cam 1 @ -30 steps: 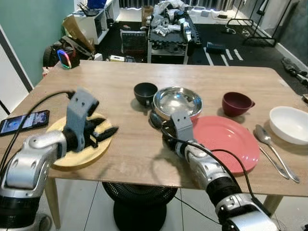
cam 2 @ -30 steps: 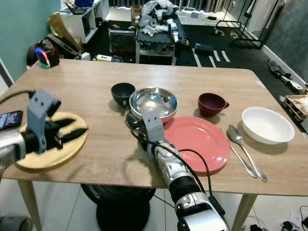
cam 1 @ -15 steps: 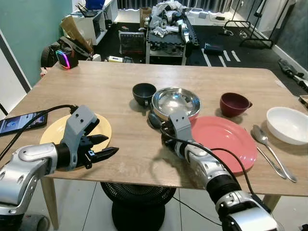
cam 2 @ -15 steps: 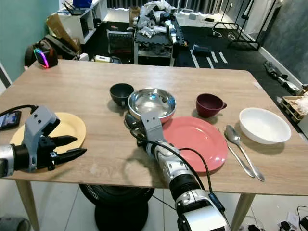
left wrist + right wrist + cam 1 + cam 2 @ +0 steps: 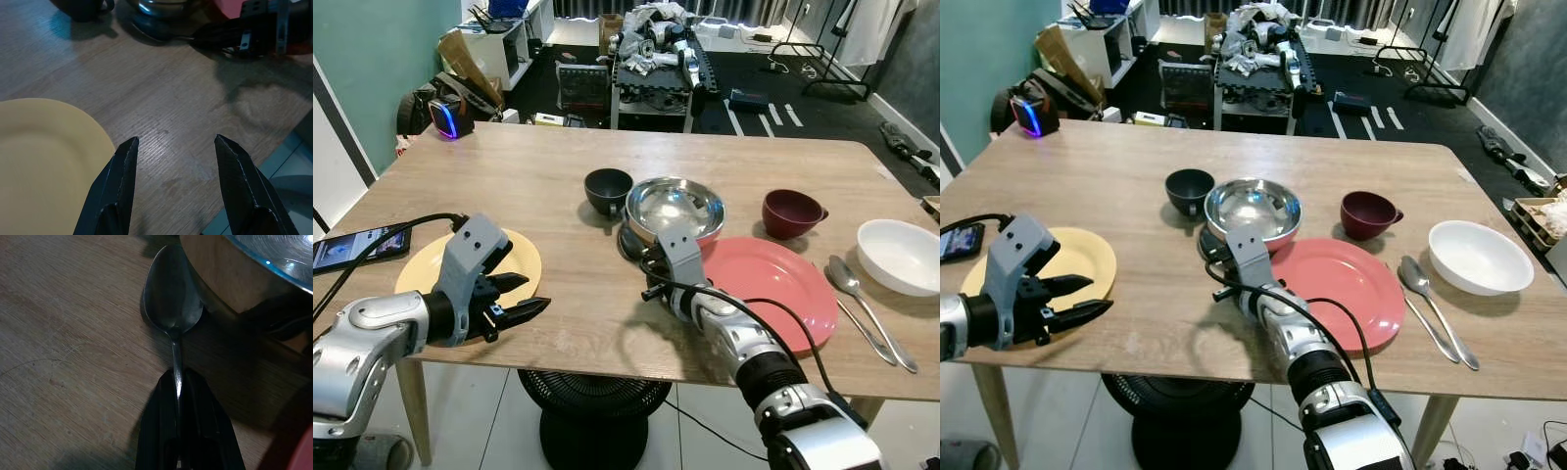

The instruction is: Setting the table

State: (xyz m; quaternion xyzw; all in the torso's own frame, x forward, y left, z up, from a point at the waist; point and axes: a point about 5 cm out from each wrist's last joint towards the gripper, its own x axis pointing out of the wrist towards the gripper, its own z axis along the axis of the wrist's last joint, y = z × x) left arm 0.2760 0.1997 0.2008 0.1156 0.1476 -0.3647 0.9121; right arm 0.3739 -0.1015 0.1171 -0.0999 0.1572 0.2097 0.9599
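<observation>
A yellow plate (image 5: 416, 272) lies at the near left of the wooden table (image 5: 529, 176). My left gripper (image 5: 526, 294) hovers open just off the plate's right edge, with nothing between its fingers (image 5: 122, 181). My right gripper (image 5: 178, 382) is shut on the handle of a metal spoon (image 5: 172, 298), whose bowl rests on the table against the steel bowl (image 5: 675, 208). That gripper (image 5: 652, 282) sits at the left rim of the pink plate (image 5: 769, 284).
A dark bowl (image 5: 608, 188) stands left of the steel bowl and a maroon cup (image 5: 791, 211) to its right. A white bowl (image 5: 899, 255) and a second spoon (image 5: 862, 299) lie at the far right. A phone (image 5: 362, 248) rests at the left edge.
My left gripper has drawn back off the yellow plate toward the table's near edge, leaving the plate lying flat. The right gripper has just closed on the spoon, almost still.
</observation>
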